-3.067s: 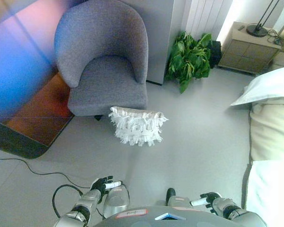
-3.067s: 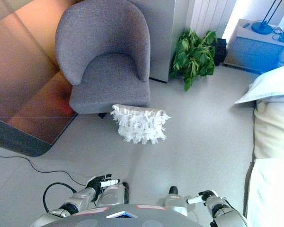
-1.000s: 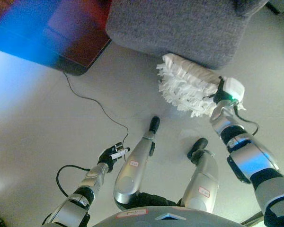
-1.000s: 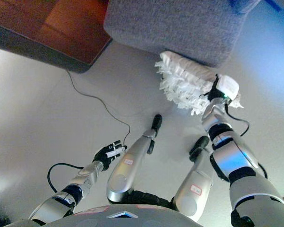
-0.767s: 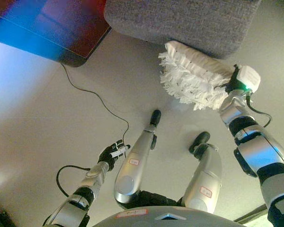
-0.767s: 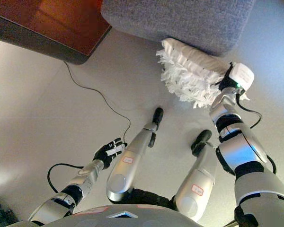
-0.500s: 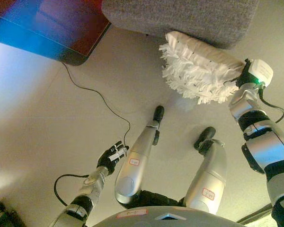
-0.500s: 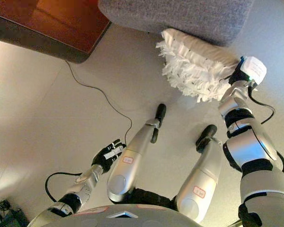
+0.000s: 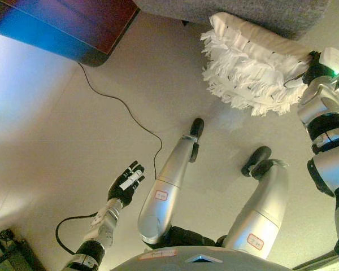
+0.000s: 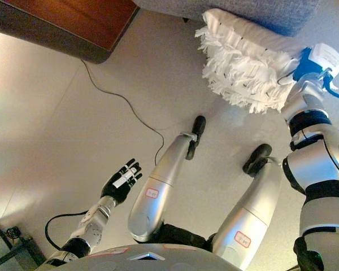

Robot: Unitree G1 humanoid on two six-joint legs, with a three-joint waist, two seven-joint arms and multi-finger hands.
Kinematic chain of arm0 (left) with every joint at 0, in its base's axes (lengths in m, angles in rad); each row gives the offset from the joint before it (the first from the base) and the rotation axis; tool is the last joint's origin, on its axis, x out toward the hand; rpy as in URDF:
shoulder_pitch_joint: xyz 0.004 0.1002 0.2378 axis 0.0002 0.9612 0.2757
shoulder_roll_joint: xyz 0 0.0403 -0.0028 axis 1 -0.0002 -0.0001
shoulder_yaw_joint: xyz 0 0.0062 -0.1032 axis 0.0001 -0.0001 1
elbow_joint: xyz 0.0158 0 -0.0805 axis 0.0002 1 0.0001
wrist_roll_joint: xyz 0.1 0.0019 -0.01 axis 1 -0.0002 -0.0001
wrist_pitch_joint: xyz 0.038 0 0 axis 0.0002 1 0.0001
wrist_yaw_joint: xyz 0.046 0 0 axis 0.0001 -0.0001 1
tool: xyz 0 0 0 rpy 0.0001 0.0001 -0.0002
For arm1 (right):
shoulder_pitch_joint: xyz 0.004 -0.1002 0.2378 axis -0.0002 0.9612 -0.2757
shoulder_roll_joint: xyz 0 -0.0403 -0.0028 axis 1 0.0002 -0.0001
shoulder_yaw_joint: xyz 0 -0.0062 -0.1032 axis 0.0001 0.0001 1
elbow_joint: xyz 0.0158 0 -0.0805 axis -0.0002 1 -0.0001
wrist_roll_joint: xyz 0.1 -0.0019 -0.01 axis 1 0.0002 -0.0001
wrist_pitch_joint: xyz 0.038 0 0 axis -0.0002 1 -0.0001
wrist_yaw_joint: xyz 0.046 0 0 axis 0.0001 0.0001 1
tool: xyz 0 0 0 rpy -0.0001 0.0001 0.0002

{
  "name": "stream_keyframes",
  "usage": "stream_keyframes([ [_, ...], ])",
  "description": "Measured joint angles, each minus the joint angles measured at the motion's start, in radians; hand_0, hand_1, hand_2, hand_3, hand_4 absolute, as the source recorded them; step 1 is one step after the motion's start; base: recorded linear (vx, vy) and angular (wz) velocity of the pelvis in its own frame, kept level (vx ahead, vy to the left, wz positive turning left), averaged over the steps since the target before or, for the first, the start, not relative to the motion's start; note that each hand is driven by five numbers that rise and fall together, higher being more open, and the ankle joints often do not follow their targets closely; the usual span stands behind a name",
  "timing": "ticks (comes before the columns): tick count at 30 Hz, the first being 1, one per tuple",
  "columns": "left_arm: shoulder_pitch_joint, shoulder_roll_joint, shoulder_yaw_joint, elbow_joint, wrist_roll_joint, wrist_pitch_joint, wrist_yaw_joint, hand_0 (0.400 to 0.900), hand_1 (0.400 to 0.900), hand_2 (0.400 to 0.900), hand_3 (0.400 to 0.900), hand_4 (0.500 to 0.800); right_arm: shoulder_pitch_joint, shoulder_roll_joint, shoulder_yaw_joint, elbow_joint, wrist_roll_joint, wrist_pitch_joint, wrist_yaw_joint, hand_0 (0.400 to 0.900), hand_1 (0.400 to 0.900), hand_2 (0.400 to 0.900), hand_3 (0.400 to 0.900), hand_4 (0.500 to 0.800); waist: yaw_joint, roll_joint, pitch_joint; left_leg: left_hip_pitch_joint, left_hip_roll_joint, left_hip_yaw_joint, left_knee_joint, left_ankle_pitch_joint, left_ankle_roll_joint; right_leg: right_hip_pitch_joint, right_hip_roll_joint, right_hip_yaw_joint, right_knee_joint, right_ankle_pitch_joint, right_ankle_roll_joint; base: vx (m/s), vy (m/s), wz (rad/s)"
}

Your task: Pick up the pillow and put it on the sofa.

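Fringed white pillow (image 9: 251, 70) is resting on the floor just below the grey sofa (image 9: 271, 11), right hand (image 9: 312, 69) buried behind it, grip unseen; left hand (image 9: 124, 183) spread wide, idle.

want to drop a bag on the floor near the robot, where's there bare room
The widest bare floor lies left of the thin black cord, below the dark wooden furniture and above the open left hand. It is crowded at upper right, where the fringed white pillow, the grey sofa and the right hand meet.
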State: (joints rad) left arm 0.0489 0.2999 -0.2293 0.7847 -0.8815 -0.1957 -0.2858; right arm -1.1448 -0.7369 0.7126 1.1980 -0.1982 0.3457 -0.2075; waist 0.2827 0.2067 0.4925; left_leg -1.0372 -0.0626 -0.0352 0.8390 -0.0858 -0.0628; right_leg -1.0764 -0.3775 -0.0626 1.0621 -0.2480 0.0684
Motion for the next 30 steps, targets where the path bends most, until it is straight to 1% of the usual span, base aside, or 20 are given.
stream_keyframes([
  [2,0.024,0.015,0.001,-0.024,-0.019,-0.001,-0.021,0.9,0.9,0.9,0.9,0.8,-0.034,-0.016,0.037,-0.002,-0.035,0.001,0.036,0.9,0.9,0.9,0.9,0.8,0.0,0.0,0.0,-0.041,-0.001,0.0,0.04,-0.003,-0.002,-0.042,0.001,0.012,0.034,-0.002,-0.001,-0.03,-0.014,-0.01],
  [6,0.054,0.025,0.037,-0.04,-0.028,-0.003,-0.05,0.9,0.9,0.9,0.9,0.8,-0.111,-0.046,0.11,-0.002,-0.082,0.002,0.145,0.9,0.9,0.9,0.9,0.8,0.008,0.0,0.0,-0.131,-0.002,-0.014,0.135,-0.015,-0.009,-0.124,0.005,0.029,0.113,-0.008,-0.006,-0.01,-0.017,-0.01],
  [8,0.055,0.03,0.037,-0.045,-0.029,-0.002,-0.064,0.9,0.9,0.9,0.9,0.8,-0.133,-0.063,0.121,-0.002,-0.089,0.001,0.179,0.9,0.9,0.9,0.9,0.8,0.024,0.0,0.0,-0.159,-0.002,-0.02,0.162,-0.016,-0.011,-0.153,0.018,0.039,0.132,-0.008,-0.006,-0.03,-0.022,-0.01],
  [11,0.07,0.04,0.037,-0.068,-0.045,-0.005,-0.089,0.9,0.9,0.9,0.9,0.8,-0.166,-0.08,0.154,-0.002,-0.088,-0.001,0.216,0.9,0.9,0.9,0.9,0.8,0.024,0.0,0.0,-0.196,-0.014,-0.024,0.195,-0.022,-0.017,-0.19,0.022,0.054,0.149,-0.008,-0.006,-0.06,-0.03,-0.01],
  [12,0.094,0.042,0.037,-0.076,-0.059,-0.006,-0.101,0.9,0.9,0.9,0.9,0.8,-0.175,-0.077,0.156,-0.004,-0.087,-0.005,0.228,0.847,0.847,0.847,0.847,0.768,0.024,0.001,-0.001,-0.207,-0.022,-0.025,0.281,-0.061,-0.003,-0.204,0.019,0.056,0.164,-0.008,-0.006,-0.06,-0.042,0.02],
  [13,0.121,0.042,0.037,-0.086,-0.063,-0.009,-0.105,0.9,0.9,0.9,0.9,0.8,-0.181,-0.076,0.159,-0.012,-0.083,-0.012,0.239,0.763,0.763,0.763,0.763,0.718,0.027,0.004,-0.003,-0.219,-0.029,-0.037,0.332,-0.115,-0.001,-0.218,0.022,0.057,0.188,-0.008,-0.005,-0.05,-0.037,0.02],
  [14,0.125,0.043,0.037,-0.087,-0.064,-0.01,-0.106,0.9,0.9,0.9,0.9,0.8,-0.181,-0.078,0.161,-0.015,-0.08,-0.013,0.24,0.629,0.629,0.629,0.629,0.638,0.028,0.003,-0.002,-0.224,-0.031,-0.038,0.342,-0.118,0.0,-0.226,0.026,0.06,0.193,-0.011,0.0,-0.06,-0.041,0.02],
  [15,0.125,0.055,0.038,-0.105,-0.072,-0.023,-0.107,0.9,0.9,0.9,0.9,0.8,-0.187,-0.098,0.152,-0.016,-0.06,-0.021,0.241,0.4,0.4,0.4,0.4,0.5,0.031,0.004,-0.002,-0.26,-0.036,-0.032,0.357,-0.12,0.002,-0.25,0.054,0.088,0.365,-0.097,-0.03,-0.05,-0.029,0.01],
  [16,0.125,0.069,0.044,-0.121,-0.078,-0.04,-0.109,0.9,0.9,0.9,0.9,0.8,-0.202,-0.109,0.149,-0.016,-0.045,-0.022,0.241,0.4,0.4,0.4,0.4,0.5,0.024,0.003,-0.002,-0.284,-0.035,-0.029,0.352,-0.119,0.0,-0.209,0.068,0.072,0.392,-0.17,-0.061,-0.04,-0.018,-0.01],
  [17,0.12,0.075,0.056,-0.131,-0.078,-0.04,-0.109,0.9,0.9,0.9,0.9,0.8,-0.217,-0.123,0.146,-0.013,-0.037,-0.03,0.234,0.4,0.4,0.4,0.4,0.5,0.018,0.004,-0.003,-0.308,-0.034,-0.024,0.351,-0.12,-0.005,-0.215,0.062,0.068,0.384,-0.218,-0.019,0.0,0.0,0.0],
  [18,0.126,0.077,0.064,-0.128,-0.079,-0.04,-0.109,0.9,0.9,0.9,0.9,0.8,-0.209,-0.123,0.146,-0.012,-0.034,-0.043,0.23,0.4,0.4,0.4,0.4,0.5,0.023,0.004,-0.003,-0.309,-0.033,-0.024,0.42,-0.137,0.022,-0.221,0.054,0.065,0.395,-0.217,-0.02,0.0,0.0,0.0],
  [19,0.137,0.077,0.065,-0.124,-0.081,-0.04,-0.108,0.9,0.9,0.9,0.9,0.8,-0.198,-0.12,0.146,-0.012,-0.025,-0.064,0.23,0.4,0.4,0.4,0.4,0.5,0.028,0.005,-0.003,-0.287,-0.032,-0.037,0.447,-0.167,-0.008,-0.22,0.048,0.065,0.41,-0.218,-0.019,0.0,0.0,0.0],
  [20,0.138,0.076,0.065,-0.113,-0.081,-0.04,-0.108,0.9,0.9,0.9,0.9,0.8,-0.197,-0.122,0.146,-0.012,-0.012,-0.079,0.228,0.4,0.4,0.4,0.4,0.5,0.025,0.005,-0.003,-0.286,-0.032,-0.037,0.446,-0.167,-0.008,-0.22,0.05,0.066,0.408,-0.217,-0.019,0.0,0.0,0.0],
  [25,0.138,0.077,0.065,-0.124,-0.081,-0.041,-0.108,0.9,0.9,0.9,0.9,0.8,-0.16,-0.122,0.143,-0.009,0.003,-0.119,0.195,0.4,0.4,0.4,0.4,0.5,0.024,0.005,-0.003,-0.283,-0.031,-0.028,0.447,-0.162,0.002,-0.214,0.048,0.072,0.419,-0.217,-0.02,0.0,0.0,0.0],
  [27,0.14,0.077,0.065,-0.123,-0.081,-0.041,-0.109,0.9,0.9,0.9,0.9,0.8,-0.143,-0.114,0.142,-0.009,0.004,-0.12,0.192,0.4,0.4,0.4,0.4,0.5,0.025,0.004,-0.003,-0.275,-0.026,-0.017,0.451,-0.157,0.009,-0.206,0.048,0.074,0.423,-0.214,-0.025,0.0,0.0,0.0],
  [30,0.144,0.077,0.065,-0.114,-0.081,-0.041,-0.109,0.9,0.9,0.9,0.9,0.8,-0.113,-0.104,0.121,-0.009,0.003,-0.12,0.188,0.4,0.4,0.4,0.4,0.5,0.022,0.004,-0.003,-0.255,-0.024,-0.009,0.472,-0.172,0.019,-0.181,0.048,0.081,0.433,-0.222,-0.017,0.01,0.009,-0.03],
])
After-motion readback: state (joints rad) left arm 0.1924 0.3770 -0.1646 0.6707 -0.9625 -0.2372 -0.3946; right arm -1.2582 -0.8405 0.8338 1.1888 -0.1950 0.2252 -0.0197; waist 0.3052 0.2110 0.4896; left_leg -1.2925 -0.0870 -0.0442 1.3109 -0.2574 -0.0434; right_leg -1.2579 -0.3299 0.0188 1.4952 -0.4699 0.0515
